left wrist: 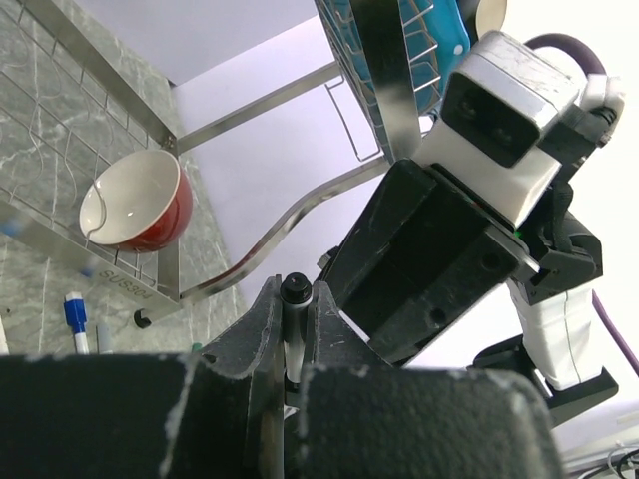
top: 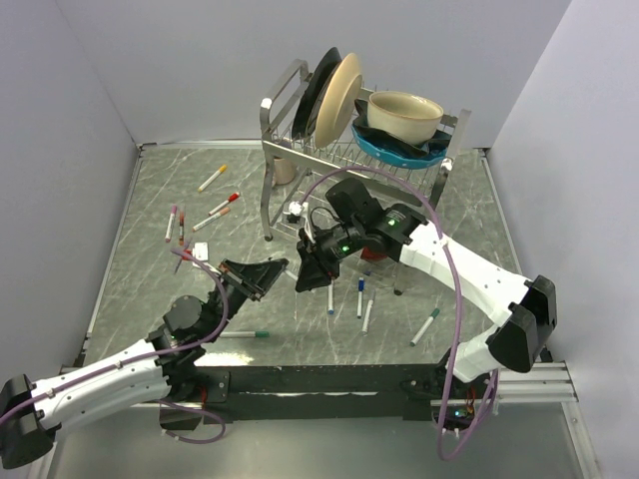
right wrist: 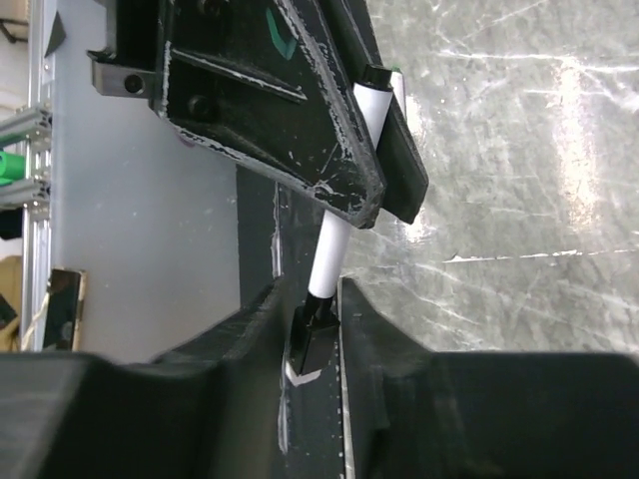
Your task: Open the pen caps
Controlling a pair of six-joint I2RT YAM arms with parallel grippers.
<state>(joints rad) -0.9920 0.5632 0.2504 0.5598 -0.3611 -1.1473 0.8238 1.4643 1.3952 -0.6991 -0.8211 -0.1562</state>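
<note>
**Black cap between the right jaws, pen clamped in the left**

A grey marbled table (top: 130,279) carries a steel dish rack (top: 267,185) at the back, loaded with plates and a cream bowl. In front of the rack the two arms meet nose to nose above the middle of the table. The left gripper (right wrist: 384,205) is closed tight on a white pen (right wrist: 334,249). The barrel lies across its fingers and sticks out past them toward the right arm. The right gripper (right wrist: 313,289) has its jaws narrowly apart on either side of the pen's far end, and whether they press on it cannot be told. Between them sits the black cap (right wrist: 312,337), a short, squarish sleeve wider than the barrel, with a thinner black collar where it meets the white. Other pens lie scattered on the table with their caps on: a yellow cap (top: 223,170) and a red cap (top: 234,197) at the back left, and a green cap (top: 262,333) near the left arm.
</note>
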